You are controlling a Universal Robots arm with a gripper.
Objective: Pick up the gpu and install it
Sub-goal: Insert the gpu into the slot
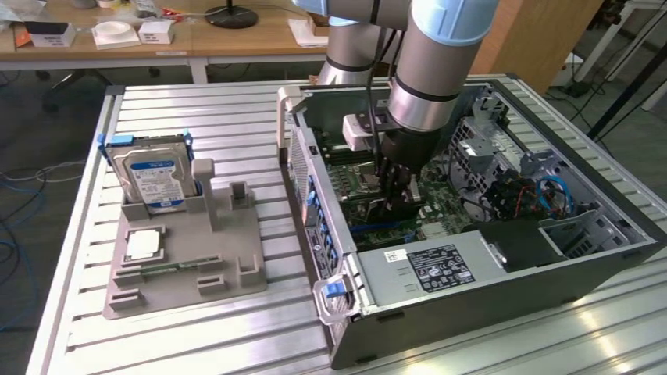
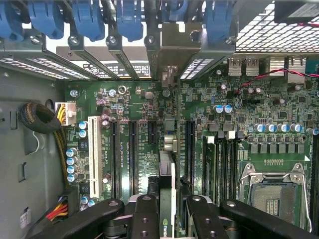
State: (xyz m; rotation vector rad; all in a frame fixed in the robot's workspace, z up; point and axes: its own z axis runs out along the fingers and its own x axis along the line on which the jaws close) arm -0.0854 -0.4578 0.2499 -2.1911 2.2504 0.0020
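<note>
My gripper (image 1: 397, 205) reaches down into the open computer case (image 1: 312, 168), just over the motherboard (image 2: 124, 107). It is shut on the gpu (image 2: 167, 174), a thin dark card seen edge-on between the two black fingers (image 2: 144, 214). The card's silvery metal bracket (image 2: 174, 47) stands at the rear slot openings, among the blue retaining clips (image 2: 127, 20). The card stands upright over the black expansion slots (image 2: 189, 149), between two of them. Whether it touches a slot I cannot tell.
A grey fixture (image 1: 224, 262) at the exterior view's left holds a silver hard drive (image 1: 156, 178), a processor chip (image 1: 144, 244) and a memory stick (image 1: 167, 269). The power supply (image 1: 438, 266) lies along the case's near side. The CPU socket (image 2: 271, 191) and cable bundles (image 2: 40, 117) flank the slots.
</note>
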